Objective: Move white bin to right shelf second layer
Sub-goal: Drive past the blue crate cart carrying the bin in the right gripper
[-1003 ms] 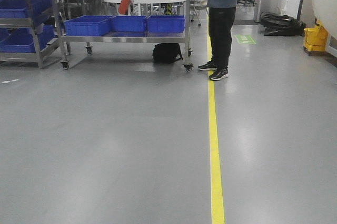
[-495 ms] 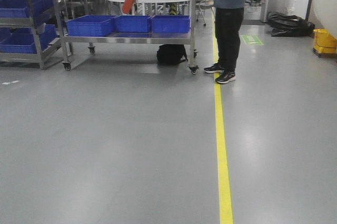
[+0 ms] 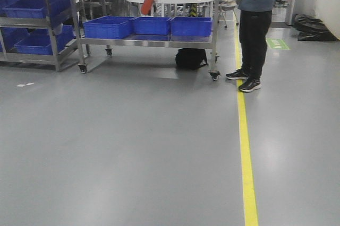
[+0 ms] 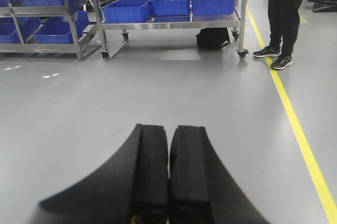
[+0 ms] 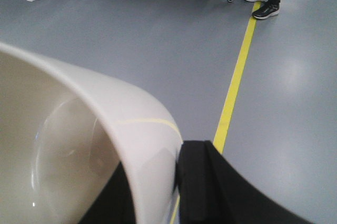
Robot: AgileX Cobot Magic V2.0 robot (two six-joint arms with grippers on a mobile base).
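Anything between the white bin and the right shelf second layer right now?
Cannot tell: the right shelf second layer is in no view. The right gripper clamps the wall of the white bin. Ahead lies bare floor, then a cart of blue crates and a person by the yellow line.

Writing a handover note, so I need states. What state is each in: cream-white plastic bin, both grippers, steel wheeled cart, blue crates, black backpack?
Cream-white glossy plastic bin: held above the floor, visible inside empty.
Right gripper: shut on the bin's wall.
Left gripper: shut, empty.
Stainless-steel wheeled cart: parked, loaded.
Blue plastic crates: three in a row on cart's lower shelf.
Black backpack: on floor under cart.
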